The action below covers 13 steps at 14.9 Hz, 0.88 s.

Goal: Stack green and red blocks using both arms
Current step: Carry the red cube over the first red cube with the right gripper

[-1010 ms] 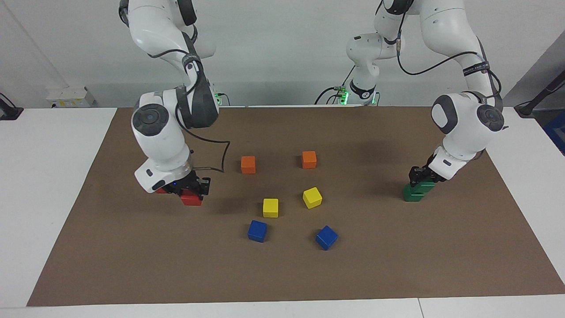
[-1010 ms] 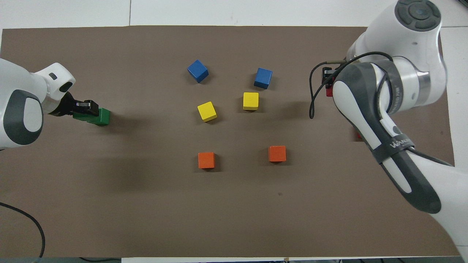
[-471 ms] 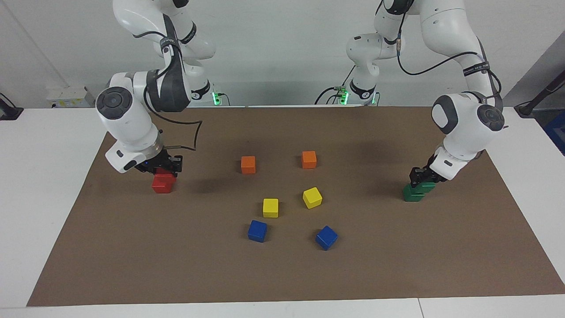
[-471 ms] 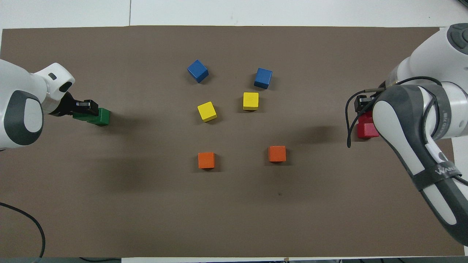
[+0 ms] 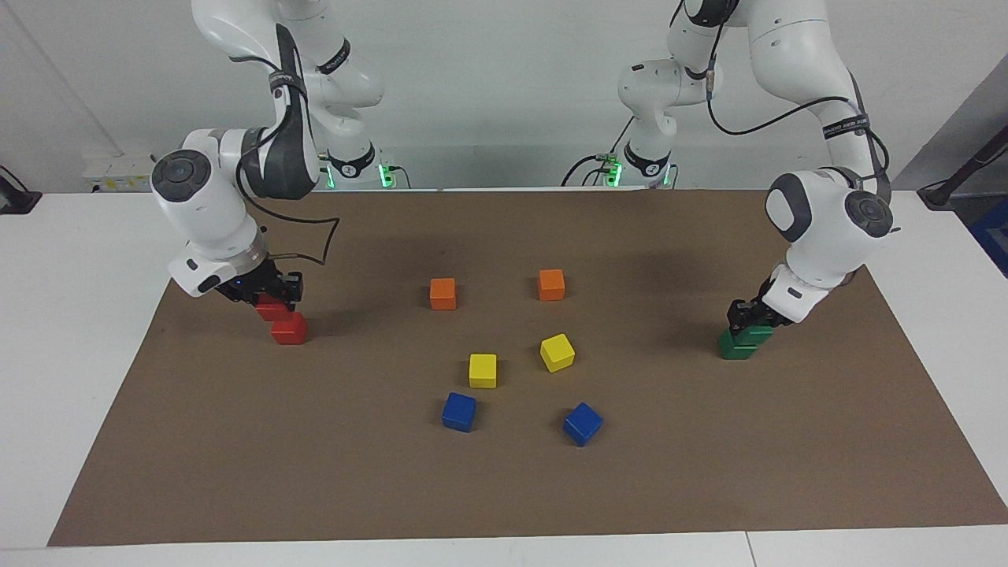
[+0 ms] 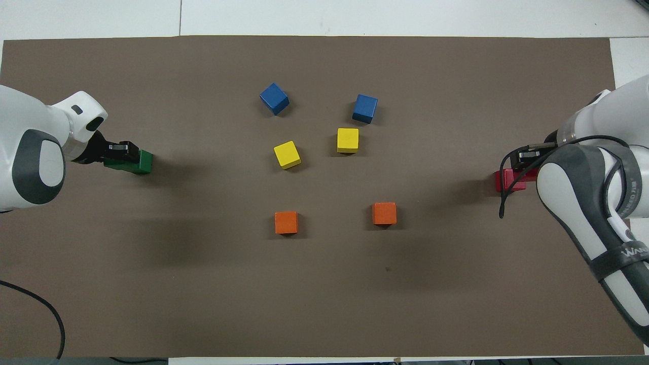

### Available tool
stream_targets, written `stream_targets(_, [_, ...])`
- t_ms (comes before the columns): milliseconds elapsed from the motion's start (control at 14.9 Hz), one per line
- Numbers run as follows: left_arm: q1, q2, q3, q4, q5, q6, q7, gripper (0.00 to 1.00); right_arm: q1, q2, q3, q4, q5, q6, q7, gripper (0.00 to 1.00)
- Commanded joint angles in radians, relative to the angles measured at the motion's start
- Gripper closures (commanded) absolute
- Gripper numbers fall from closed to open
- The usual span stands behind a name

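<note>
My right gripper (image 5: 269, 294) is shut on a red block (image 5: 272, 309) and holds it just above a second red block (image 5: 290, 330) on the mat, offset toward the right arm's end of the table. In the overhead view the right gripper (image 6: 523, 158) and arm cover most of the red blocks (image 6: 507, 181). My left gripper (image 5: 750, 316) is shut on the upper green block (image 5: 759, 333), which rests off-centre on the lower green block (image 5: 734, 348). The left gripper (image 6: 119, 149) and the green stack (image 6: 143, 162) also show in the overhead view.
On the brown mat (image 5: 709, 472), between the two stacks, lie two orange blocks (image 5: 442, 293) (image 5: 551, 284), two yellow blocks (image 5: 483, 370) (image 5: 557, 352) and two blue blocks (image 5: 459, 412) (image 5: 583, 424). White table surrounds the mat.
My right gripper has carried its red block toward the right arm's end of the table, to over the other red block. The left gripper has stayed on the green stack.
</note>
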Motion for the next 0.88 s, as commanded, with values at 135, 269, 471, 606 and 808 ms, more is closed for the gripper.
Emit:
stream_targets(135, [-0.013, -0.007, 0.010, -0.033, -0.007, 0.041, -0.016, 1.00, -0.034, -0.035, 0.012, -0.074, 0.005, 0.059, -0.021, 1.00])
stream_targets(269, [-0.013, -0.007, 0.010, -0.038, -0.007, 0.046, -0.016, 1.00, -0.034, -0.044, 0.012, -0.098, 0.005, 0.088, -0.021, 1.00])
stream_targets(471, [-0.013, -0.006, 0.010, -0.038, -0.007, 0.047, -0.016, 1.00, -0.034, -0.044, 0.012, -0.101, 0.005, 0.090, -0.021, 1.00])
stream_targets(606, [-0.013, -0.004, 0.010, -0.038, -0.007, 0.047, -0.015, 0.95, -0.034, -0.044, 0.012, -0.121, 0.005, 0.108, -0.020, 1.00])
stream_targets(808, [-0.014, 0.001, 0.010, -0.038, -0.007, 0.052, -0.029, 0.00, -0.035, -0.046, 0.012, -0.140, 0.005, 0.124, -0.020, 1.00])
